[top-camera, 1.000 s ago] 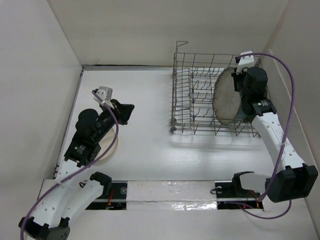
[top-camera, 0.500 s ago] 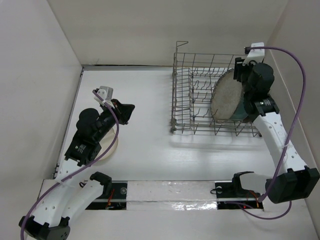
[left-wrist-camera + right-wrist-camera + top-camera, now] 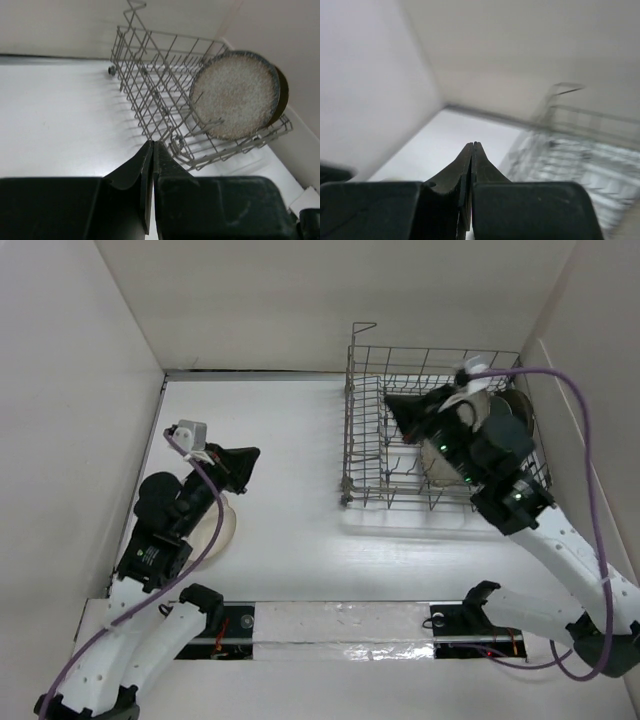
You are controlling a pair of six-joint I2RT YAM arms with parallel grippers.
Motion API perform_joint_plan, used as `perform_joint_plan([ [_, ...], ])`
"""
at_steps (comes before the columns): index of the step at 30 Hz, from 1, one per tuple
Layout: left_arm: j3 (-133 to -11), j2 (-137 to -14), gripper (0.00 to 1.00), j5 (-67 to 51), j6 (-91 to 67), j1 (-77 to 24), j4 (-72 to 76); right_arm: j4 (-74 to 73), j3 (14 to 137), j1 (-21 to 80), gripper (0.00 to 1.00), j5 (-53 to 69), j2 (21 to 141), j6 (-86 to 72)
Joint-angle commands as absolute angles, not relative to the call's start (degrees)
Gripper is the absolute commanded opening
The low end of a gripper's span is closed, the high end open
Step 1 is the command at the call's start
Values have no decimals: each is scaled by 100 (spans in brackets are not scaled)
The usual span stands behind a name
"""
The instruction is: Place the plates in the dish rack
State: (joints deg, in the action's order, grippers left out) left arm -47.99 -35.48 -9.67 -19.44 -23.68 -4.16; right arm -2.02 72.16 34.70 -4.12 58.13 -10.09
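Finds speckled plate (image 3: 235, 95) upright in rack (image 3: 155, 95), tines propping it next to teal plate (image 3: 284, 92); cream plate (image 3: 225, 530) on desk beneath left arm. Shows left jaws closed, empty; right jaws likewise, over rack.

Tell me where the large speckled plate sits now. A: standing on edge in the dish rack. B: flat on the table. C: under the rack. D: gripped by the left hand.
A: the left wrist view shows the speckled plate standing on edge among the tines of the dish rack.
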Motion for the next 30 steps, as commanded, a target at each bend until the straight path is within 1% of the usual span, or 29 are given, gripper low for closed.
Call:
perform_joint_plan([
  [1, -5220, -2973, 0, -564, -2065, -2391, -35, 191, 6698, 4559, 0, -673, 6361, -1941],
  [3, -5308, -2735, 0, -353, -2109, -2391, 132, 386, 6427, 5278, 0, -913, 6634, -2249],
  [5, -5361, -2244, 0, 16, -2162, -2391, 280, 946, 6215, 5780, 0, -1028, 7116, -2626],
  [6, -5353, -2241, 0, 18, -2180, -2391, 281, 949, 6214, 5783, 0, -1028, 7319, -2732],
  [8, -5361, -1943, 1, 351, -2188, -2391, 386, 1151, 6345, 6186, 0, -1063, 7802, -2908],
  [9, -5361, -1873, 3, 395, -2188, -2391, 404, 1099, 6494, 6309, 3, -1098, 8335, -2935],
  [11, -5370, -1793, 6, 422, -2188, -2391, 404, 1046, 6968, 6617, 17, -1291, 8831, -2927],
  [12, -5388, -1810, 7, 413, -2180, -2391, 361, 1046, 7118, 6688, 35, -1327, 9285, -2935],
  [15, -5405, -1907, 11, 299, -2162, -2391, 185, 1081, 7628, 6759, 55, -1283, 9903, -3058],
  [16, -5397, -1951, 11, 238, -2153, -2391, 115, 1116, 7733, 6759, 57, -1179, 10271, -3102],
  [20, -5230, -1986, 17, 53, -2101, -2391, 140, 1204, 8129, 6759, 58, -1134, 11055, -3383],
  [22, -5177, -2039, 21, 35, -2083, -2391, 158, 1169, 8366, 6759, 61, -1178, 11336, -3445],
  [24, -5089, -2074, 24, -184, -2048, -2391, 158, 1090, 8577, 6759, 62, -1117, 11767, -3489],
  [28, -4905, -2127, 28, -264, -1987, -2391, 237, 661, 9445, 6759, 63, -1046, 12497, -3472],
  [30, -4834, -2127, 28, -255, -1943, -2391, 237, 607, 9623, 6759, 63, -1028, 12804, -3480],
])
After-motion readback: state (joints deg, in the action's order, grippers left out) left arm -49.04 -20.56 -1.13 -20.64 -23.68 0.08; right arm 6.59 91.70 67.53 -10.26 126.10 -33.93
